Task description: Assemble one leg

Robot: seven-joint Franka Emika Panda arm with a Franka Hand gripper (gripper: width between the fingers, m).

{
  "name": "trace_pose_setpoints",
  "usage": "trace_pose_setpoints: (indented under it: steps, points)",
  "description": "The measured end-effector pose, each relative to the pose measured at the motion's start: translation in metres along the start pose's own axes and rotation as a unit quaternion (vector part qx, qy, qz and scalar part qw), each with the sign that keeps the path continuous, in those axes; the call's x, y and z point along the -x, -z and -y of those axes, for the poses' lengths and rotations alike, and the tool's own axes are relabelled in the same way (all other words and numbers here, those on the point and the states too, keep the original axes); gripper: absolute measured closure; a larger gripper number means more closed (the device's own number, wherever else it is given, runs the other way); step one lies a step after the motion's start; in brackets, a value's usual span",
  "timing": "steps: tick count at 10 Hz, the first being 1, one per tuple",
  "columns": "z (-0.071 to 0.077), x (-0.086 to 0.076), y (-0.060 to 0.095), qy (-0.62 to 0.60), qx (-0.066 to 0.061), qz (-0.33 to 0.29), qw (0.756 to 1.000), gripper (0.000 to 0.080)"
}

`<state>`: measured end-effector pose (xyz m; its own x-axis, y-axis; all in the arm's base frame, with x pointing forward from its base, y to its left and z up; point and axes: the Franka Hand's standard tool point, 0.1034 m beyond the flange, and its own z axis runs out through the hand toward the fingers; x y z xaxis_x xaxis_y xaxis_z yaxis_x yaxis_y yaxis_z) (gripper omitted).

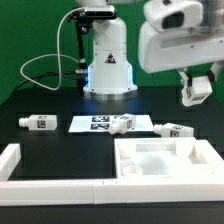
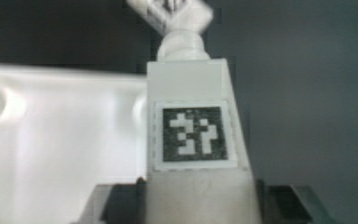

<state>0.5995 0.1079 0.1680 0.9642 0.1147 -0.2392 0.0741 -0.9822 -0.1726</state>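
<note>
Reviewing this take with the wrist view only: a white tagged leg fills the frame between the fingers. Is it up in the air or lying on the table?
Observer: Up in the air. The gripper grips the held leg well above the table, at the exterior view's right.
Operator: Any other legs about?
Observer: Three lie loose: the left leg, the middle leg on the marker board, and the right leg just past the board's edge.
Operator: And the panel?
Observer: The white panel lies flat, nearer the camera than the loose legs, toward the exterior view's right.
</note>
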Motion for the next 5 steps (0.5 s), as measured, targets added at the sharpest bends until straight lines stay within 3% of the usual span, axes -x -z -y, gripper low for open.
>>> trace_pose_setpoints:
  steps: [1,2,5]
  points:
    - [0.0,-0.014,0.014,0.009,0.005,-0.039,0.999,0.0515]
    - [0.008,-0.016,0.023,0.016,0.01,-0.068,0.998,0.0515]
    - [0.0,-0.025,0.018,0.016,0.021,-0.183,0.983,0.0515]
